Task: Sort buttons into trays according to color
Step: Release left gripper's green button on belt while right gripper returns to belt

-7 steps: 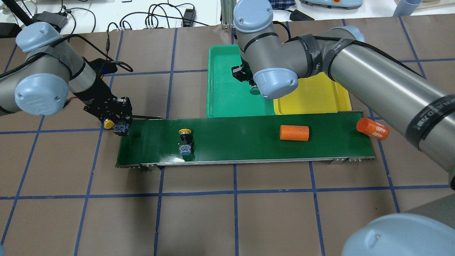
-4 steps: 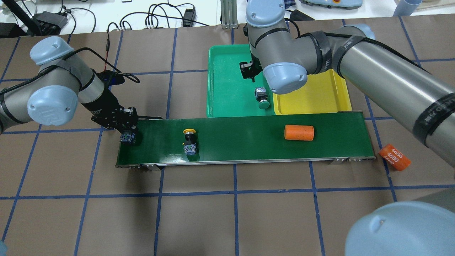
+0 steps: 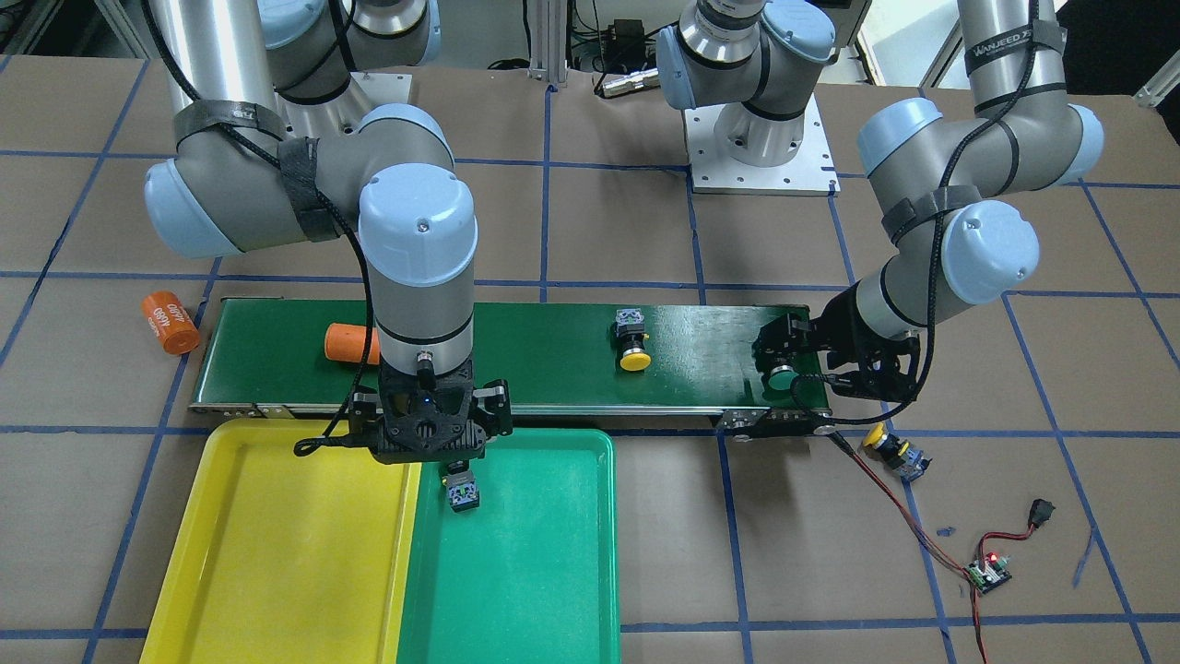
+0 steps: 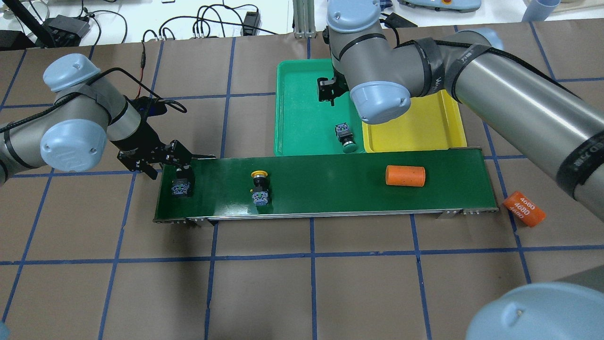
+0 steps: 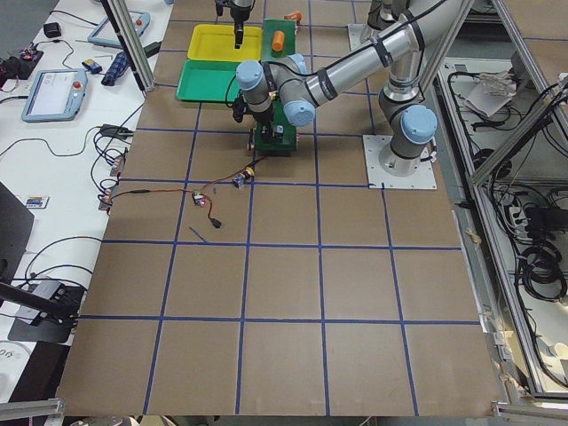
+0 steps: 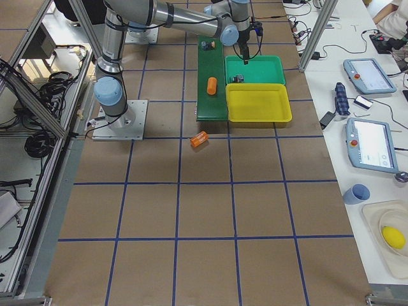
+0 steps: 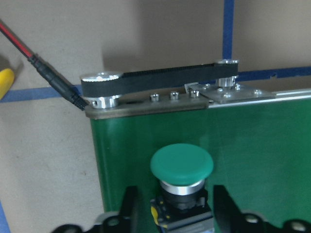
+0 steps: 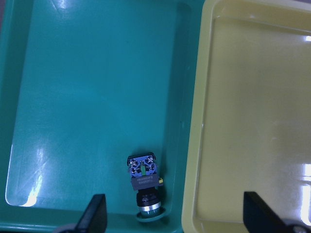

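Far left first: one yellow-capped button (image 3: 890, 450) lies on the table (image 4: 330, 283), off the end of the conveyor belt (image 4: 330, 184) and outside either tray. My left gripper (image 7: 175, 196) sits low over that belt end, its fingers (image 7: 129, 208) spread either side of a green-capped button (image 7: 181, 167) that rests on the belt with its cap toward the pulley (image 7: 99, 77). I see a sliver of gap on one side, so I read it as straddling, not clamping. If I close here, I want the pads square on the black body below the cap. Then a straight lift before any sideways travel, since the pulley and the power lead (image 7: 53, 80) are just beside. Mid-belt, a second yellow button (image 4: 260, 187) lies on its side, well apart from both grippers. In the green tray (image 4: 297, 118) one green button (image 8: 145, 187) lies near the wall next to the yellow tray (image 4: 415, 132), which holds no button. The right gripper (image 8: 176, 216) hangs above the green tray, jaws wide, nothing in them. My call: its next job is the mid-belt yellow, gripped across the body, not the round cap. One orange cylinder (image 4: 405, 175) lies on the belt and another (image 4: 524, 208) off its right end; leave both.
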### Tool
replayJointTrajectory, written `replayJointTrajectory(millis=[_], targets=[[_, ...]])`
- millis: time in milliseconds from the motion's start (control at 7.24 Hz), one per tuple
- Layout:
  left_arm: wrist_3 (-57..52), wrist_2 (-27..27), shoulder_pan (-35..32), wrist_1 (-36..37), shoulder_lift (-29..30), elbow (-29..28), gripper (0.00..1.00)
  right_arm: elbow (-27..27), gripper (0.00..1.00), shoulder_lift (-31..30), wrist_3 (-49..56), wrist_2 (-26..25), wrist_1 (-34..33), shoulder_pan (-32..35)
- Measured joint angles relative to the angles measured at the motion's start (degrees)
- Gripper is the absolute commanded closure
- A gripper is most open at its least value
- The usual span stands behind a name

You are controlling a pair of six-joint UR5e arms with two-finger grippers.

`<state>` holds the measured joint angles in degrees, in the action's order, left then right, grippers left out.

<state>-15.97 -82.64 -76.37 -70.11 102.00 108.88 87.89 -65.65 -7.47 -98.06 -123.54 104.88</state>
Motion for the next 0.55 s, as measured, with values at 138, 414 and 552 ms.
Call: replayJointTrajectory(millis=[138,414,552], targets=[[0.37,-0.44,0.27,-0.32,-0.37,-2.36,0.00,0.07,0.00,-0.27,-0.08,0.01,0.19,0.21],[0.56,-1.20,2.29,-1.86,0.66,-9.43,0.00,1.24,0.00,-2.14,-1.42,0.10,0.96,1.69],[0.56,-2.16,4.34,-2.12,2.11,-12.59,0.00,1.96,0.00,-3.29,-3.44,0.23,1.20,3.15]])
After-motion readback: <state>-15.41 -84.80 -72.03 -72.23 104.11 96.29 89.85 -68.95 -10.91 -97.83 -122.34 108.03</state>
